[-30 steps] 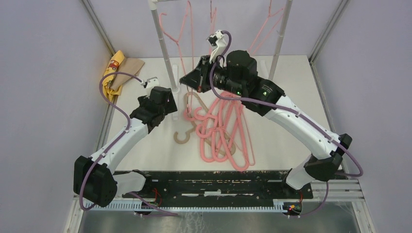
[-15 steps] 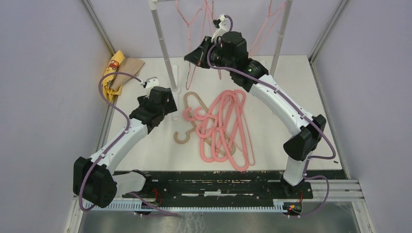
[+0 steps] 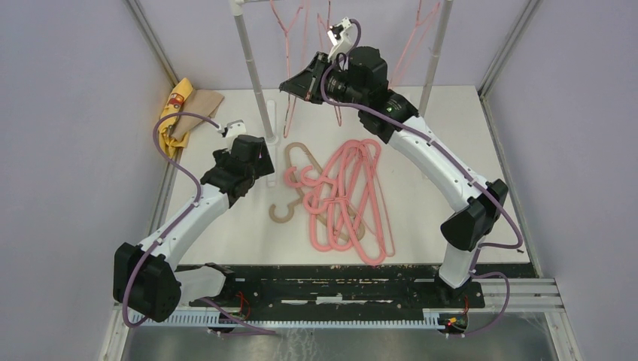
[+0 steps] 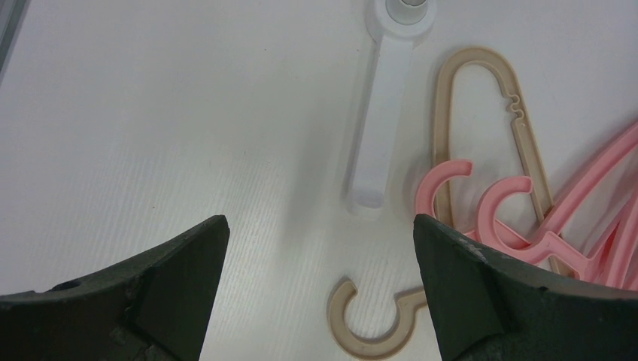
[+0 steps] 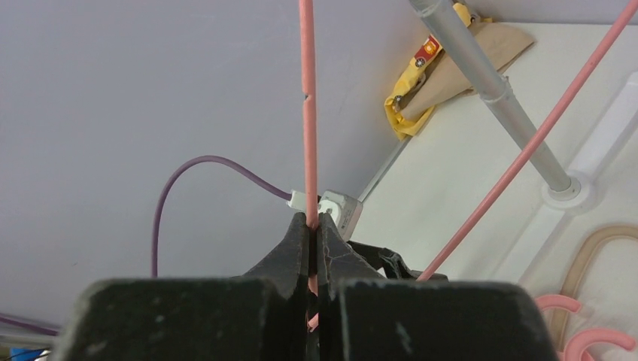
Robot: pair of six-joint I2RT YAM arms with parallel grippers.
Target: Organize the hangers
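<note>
While our right gripper [image 5: 311, 226] clenches the thin pink hanger [image 5: 307, 113] up by the far rack pole [image 5: 489, 90], left gripper [image 4: 317, 226] released beside the mid-table hanger pile [image 3: 340, 201], we risk the wire pivoting & snagging that pole.

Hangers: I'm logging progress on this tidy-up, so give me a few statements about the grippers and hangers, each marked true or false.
1. The right gripper is shut on a thin pink hanger. True.
2. The left gripper holds the tan hanger. False: it is open and holds nothing; that hanger lies on the table.
3. A pile of pink hangers lies on the table. True.
4. The yellow cloth hangs on the rack. False: it lies at the table's far left corner.
</note>
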